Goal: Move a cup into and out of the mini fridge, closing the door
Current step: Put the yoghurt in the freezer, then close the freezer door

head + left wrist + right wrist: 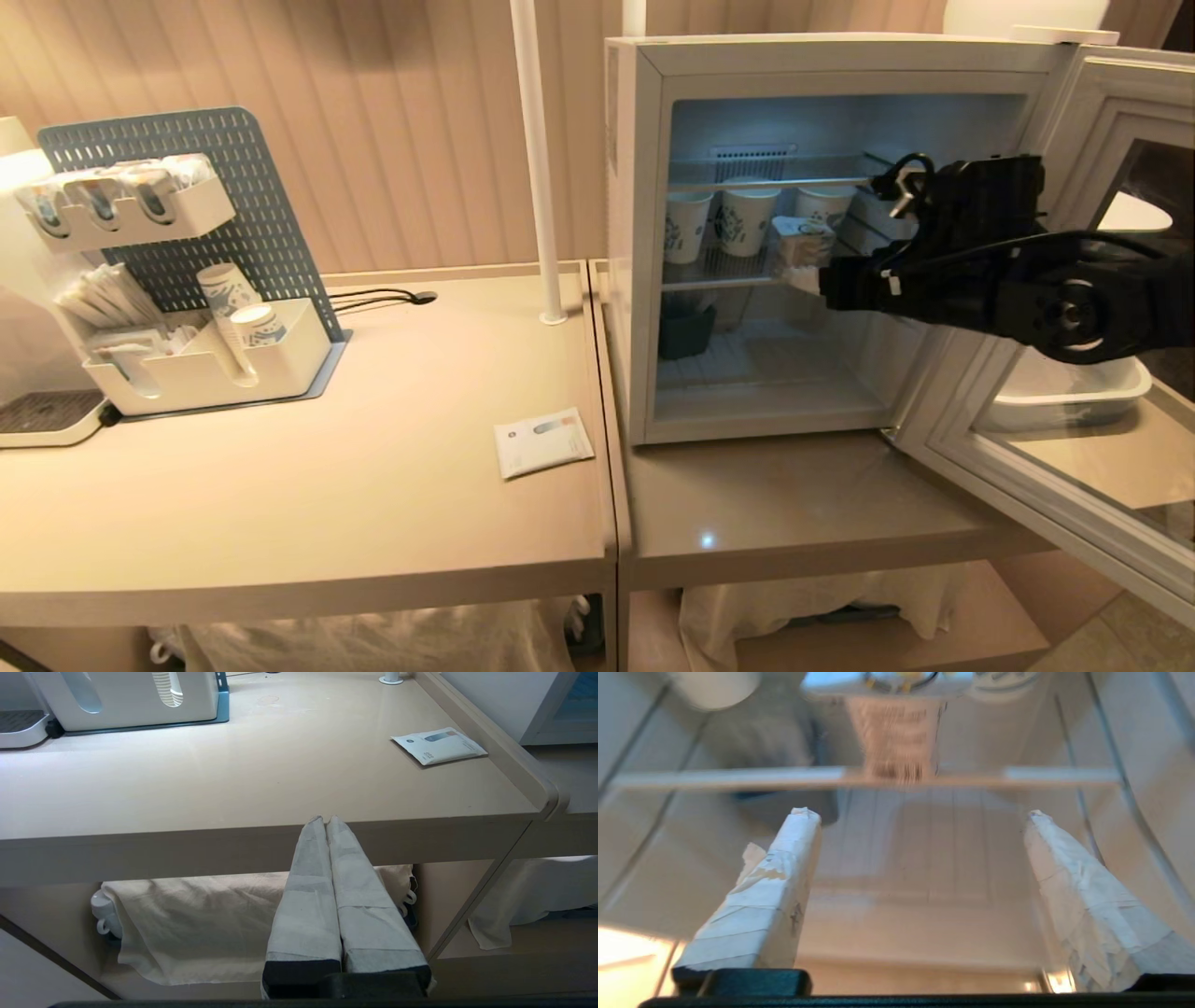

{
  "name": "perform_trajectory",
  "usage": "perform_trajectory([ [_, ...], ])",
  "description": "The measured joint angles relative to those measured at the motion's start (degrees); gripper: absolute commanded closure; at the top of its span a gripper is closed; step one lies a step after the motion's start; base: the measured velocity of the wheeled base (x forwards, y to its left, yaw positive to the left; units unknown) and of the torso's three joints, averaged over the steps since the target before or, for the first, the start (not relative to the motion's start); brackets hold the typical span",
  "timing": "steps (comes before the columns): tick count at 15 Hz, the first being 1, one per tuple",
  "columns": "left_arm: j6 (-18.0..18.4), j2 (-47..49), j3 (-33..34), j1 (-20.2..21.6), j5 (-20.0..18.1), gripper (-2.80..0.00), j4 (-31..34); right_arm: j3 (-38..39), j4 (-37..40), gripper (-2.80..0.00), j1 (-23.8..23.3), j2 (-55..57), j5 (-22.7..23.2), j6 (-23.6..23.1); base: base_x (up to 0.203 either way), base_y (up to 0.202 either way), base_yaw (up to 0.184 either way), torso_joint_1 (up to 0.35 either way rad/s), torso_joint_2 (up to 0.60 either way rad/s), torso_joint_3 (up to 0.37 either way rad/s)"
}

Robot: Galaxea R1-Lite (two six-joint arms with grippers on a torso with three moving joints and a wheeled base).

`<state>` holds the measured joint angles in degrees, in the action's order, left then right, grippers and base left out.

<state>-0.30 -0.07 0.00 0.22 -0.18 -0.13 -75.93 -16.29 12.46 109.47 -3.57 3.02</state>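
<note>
The mini fridge (pixel 644 233) stands open on the right-hand table, and its glass door (pixel 1074 439) is swung out to the right. The small squat cup (pixel 803 239) sits at the front edge of the middle wire shelf. My right gripper (pixel 805 278) reaches into the fridge just below and in front of it. In the right wrist view the right gripper (pixel 920 813) is open and empty, with the cup (pixel 896 732) blurred above the shelf bar. My left gripper (pixel 325 820) hangs shut below the left table's front edge.
Tall paper cups (pixel 744 219) stand behind the cup on the same shelf. A dark container (pixel 686 329) sits lower in the fridge. A flat white packet (pixel 543 441) lies on the left table, with a pegboard organiser (pixel 187 280) at its back. A white tub (pixel 1074 392) shows through the door.
</note>
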Motion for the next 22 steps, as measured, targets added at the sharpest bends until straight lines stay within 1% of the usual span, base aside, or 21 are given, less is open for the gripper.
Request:
perform_trajectory([
  [4,0.00,0.00,0.00,0.02,0.02,0.00,-0.02,7.38,-0.10,-2.80,0.70,-9.23,0.08,0.54,0.000,0.000,0.000,0.000,0.00,0.000],
  [5,0.04,0.00,0.00,0.02,0.00,0.00,-0.04,9.85,-0.09,0.00,1.17,-12.39,-0.04,0.88,0.000,0.000,0.000,0.000,0.00,0.000],
  [7,0.01,0.00,0.00,0.02,0.00,0.00,-0.02,14.45,1.24,0.00,2.63,-19.46,-1.22,1.61,0.000,0.000,0.000,0.000,0.00,0.000],
  [8,0.04,0.00,0.00,0.02,0.00,0.00,-0.02,16.21,3.27,0.00,3.94,-23.69,-3.13,2.57,0.000,0.000,0.000,0.000,0.00,0.000],
  [9,0.01,0.00,0.00,0.02,0.00,0.00,0.00,17.53,6.42,0.00,5.78,-28.27,-6.35,4.02,0.000,0.000,0.000,0.000,0.00,0.000],
  [11,-0.02,0.00,0.00,0.02,0.00,0.00,-0.01,19.09,14.95,0.00,9.67,-38.03,-15.59,6.87,0.000,0.000,0.000,0.000,0.00,0.000],
  [12,-0.04,0.00,0.00,0.02,0.04,0.00,-0.02,19.65,19.89,0.00,10.67,-43.12,-20.51,7.77,0.000,0.000,0.000,0.000,0.00,0.000],
  [13,0.00,0.00,0.00,0.02,0.00,0.00,-0.02,20.08,24.35,0.00,10.65,-47.57,-24.42,8.30,0.000,0.000,0.000,0.000,0.00,0.000],
  [14,0.00,0.00,0.00,0.02,0.00,0.00,0.00,20.62,28.90,0.00,9.91,-52.29,-27.96,8.62,0.000,0.000,0.000,0.000,0.00,0.000],
  [15,0.00,0.00,0.00,0.00,0.00,0.00,0.00,21.40,32.83,0.00,8.19,-56.84,-30.90,8.74,0.000,0.000,0.000,0.000,0.00,0.000],
  [16,0.00,0.00,0.00,0.00,0.00,0.00,0.00,22.39,36.02,0.00,5.43,-61.33,-33.21,8.72,0.000,0.000,0.000,0.000,0.00,0.000],
  [17,0.00,0.00,0.00,0.00,0.02,0.00,0.00,23.95,38.52,0.00,1.52,-66.32,-34.83,8.23,0.000,0.000,0.000,0.000,0.00,0.000],
  [18,-0.02,0.00,0.00,0.00,0.00,0.00,-0.02,25.71,39.73,0.00,-2.18,-71.00,-35.57,7.19,0.000,0.000,0.000,0.000,0.00,0.000],
  [20,-0.02,0.00,0.00,0.00,0.01,0.00,-0.02,29.96,41.11,0.00,-7.99,-80.94,-34.53,4.60,0.000,0.000,0.000,0.000,0.00,0.000],
  [22,-0.02,0.00,0.00,0.01,0.02,0.00,-0.02,34.97,41.95,0.00,-10.61,-90.75,-30.64,3.06,0.000,0.000,0.000,0.000,0.00,0.000],
])
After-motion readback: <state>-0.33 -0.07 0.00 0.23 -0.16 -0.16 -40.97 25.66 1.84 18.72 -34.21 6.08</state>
